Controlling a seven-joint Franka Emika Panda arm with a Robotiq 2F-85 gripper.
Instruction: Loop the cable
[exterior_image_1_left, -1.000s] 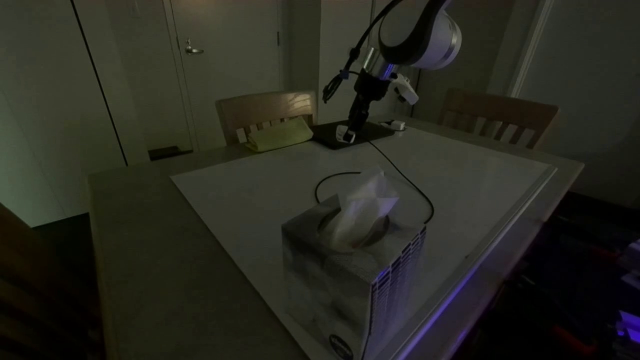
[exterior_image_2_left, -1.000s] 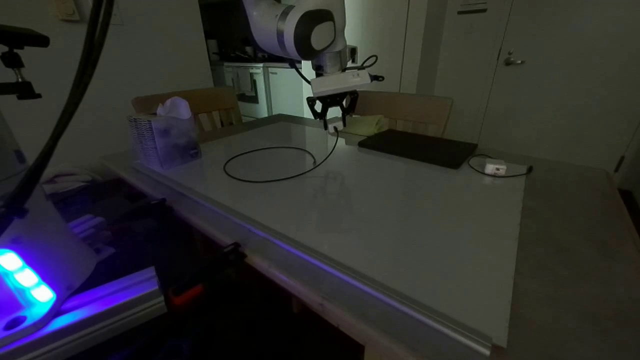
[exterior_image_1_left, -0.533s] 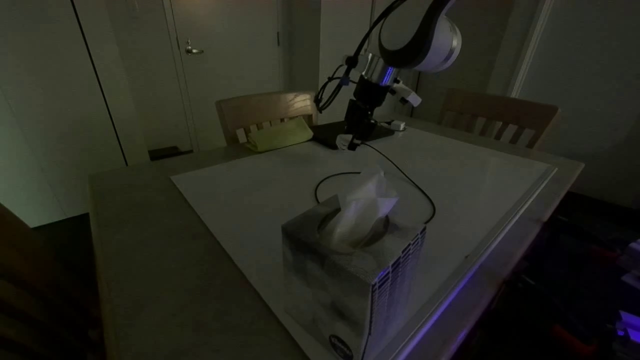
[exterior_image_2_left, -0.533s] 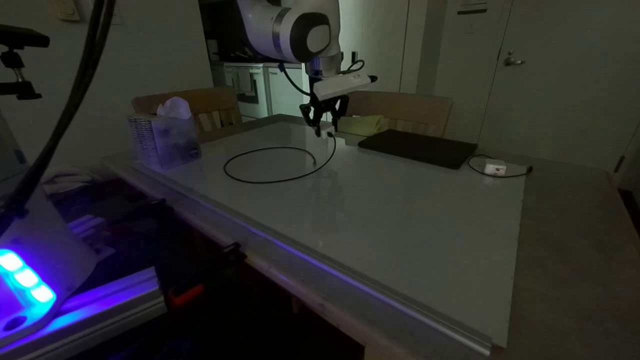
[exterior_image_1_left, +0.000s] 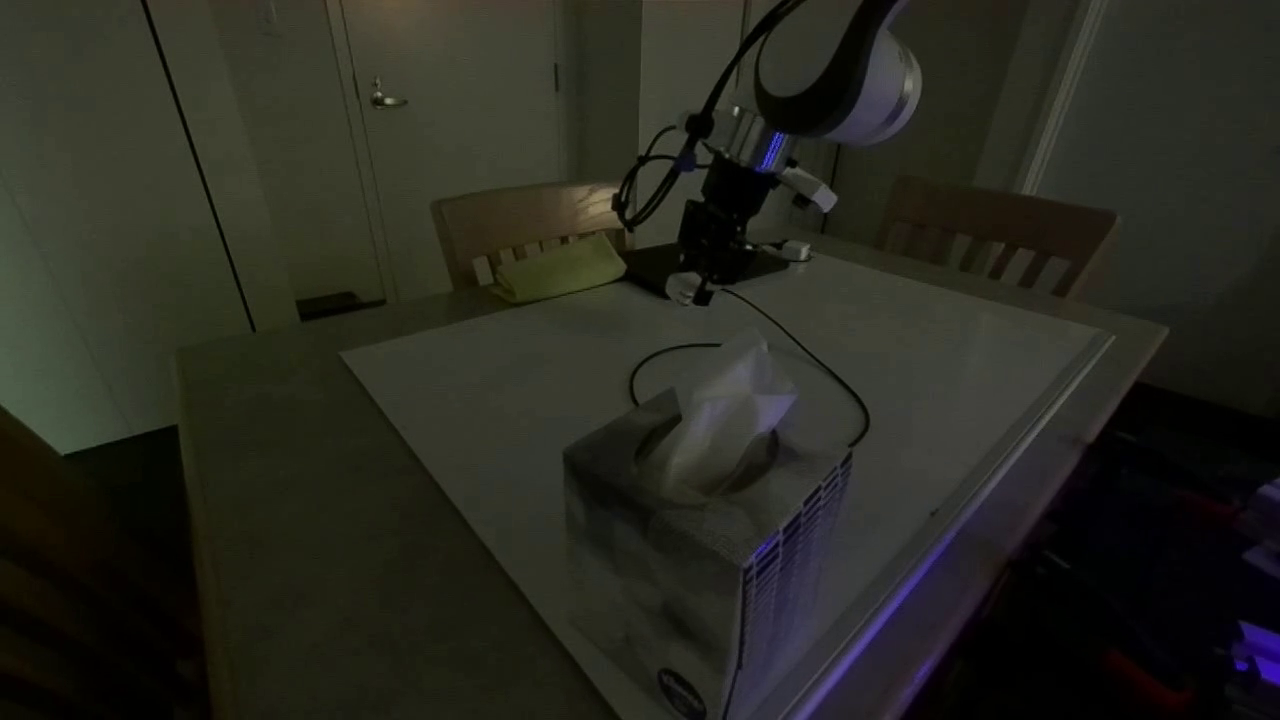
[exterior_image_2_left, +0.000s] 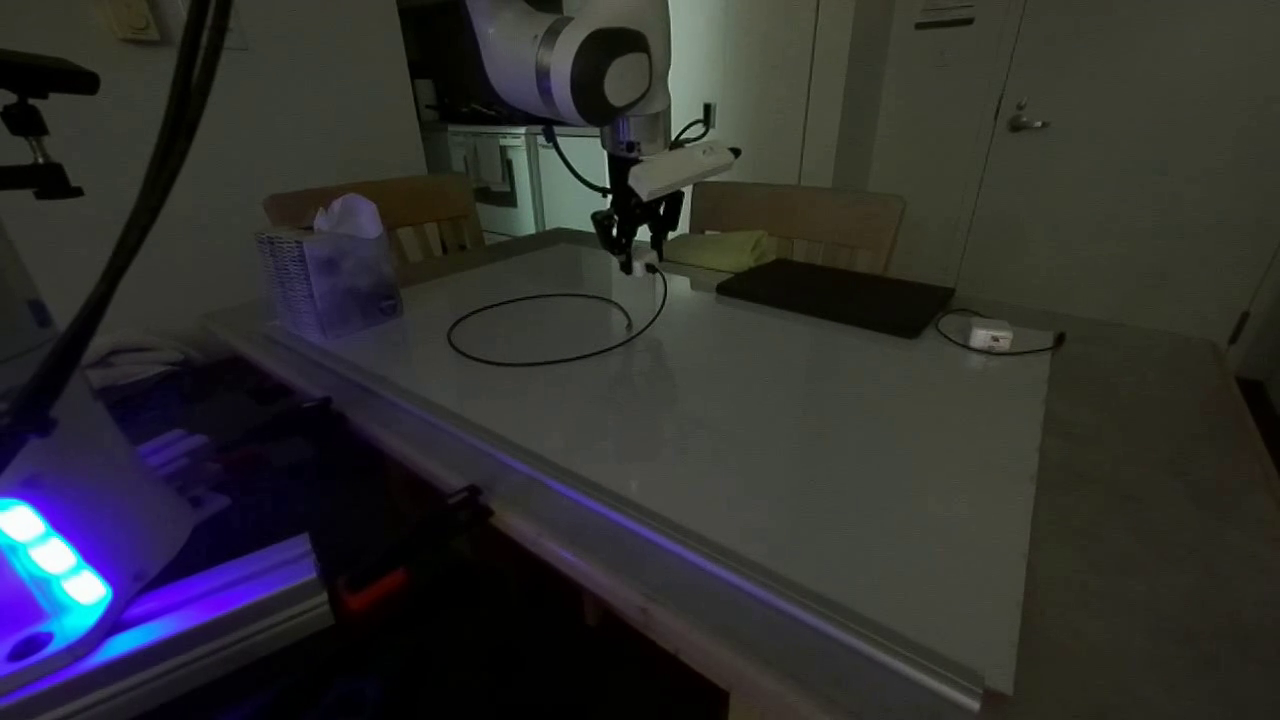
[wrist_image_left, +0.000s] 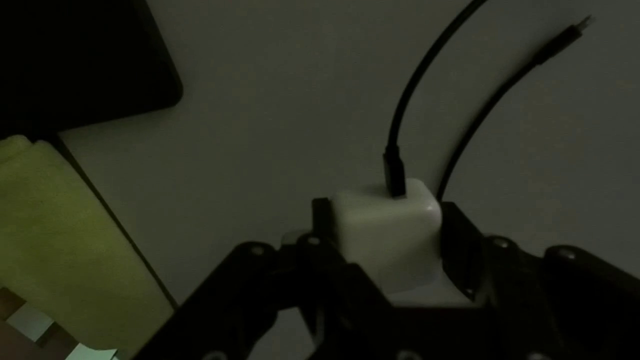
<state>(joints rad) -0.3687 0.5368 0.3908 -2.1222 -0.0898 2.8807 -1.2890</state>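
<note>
The jaws stand partway apart, gripping a white plug (wrist_image_left: 392, 237) by its 9 and 3 o'clock sides in the wrist view. A black connector (wrist_image_left: 395, 174) sits in the plug's 12 o'clock edge, and from it the cable (wrist_image_left: 420, 70) bends off toward 1 o'clock until the top of that view cuts it off. Another stretch comes out from behind the plug and runs between 1 and 2 o'clock to a free end (wrist_image_left: 562, 42) with a metal tip.

In an exterior view the plug looks raised, and the cable drops from it onto a white board (exterior_image_2_left: 800, 430), where it lies in a wide, almost full ring; the free end rests just inside the ring's 3 o'clock edge. Read from the ring's middle there, the plug is at 2 o'clock, and a folded yellow cloth (exterior_image_2_left: 718, 250) lies farther out the same way, with a wooden chair (exterior_image_2_left: 840, 212) behind it. A dark pad (exterior_image_2_left: 835, 295) is at 3 o'clock, and past it a white block (exterior_image_2_left: 990, 335) with a short black cord (exterior_image_2_left: 1025, 351) beside it. A tissue box (exterior_image_2_left: 335, 280) stands upright between 9 and 10 o'clock, apart from the ring.

In an exterior view a tissue (exterior_image_1_left: 725, 430) pokes up from the box, which hides part of the ring. The board lies on the tabletop (exterior_image_1_left: 330, 500).
</note>
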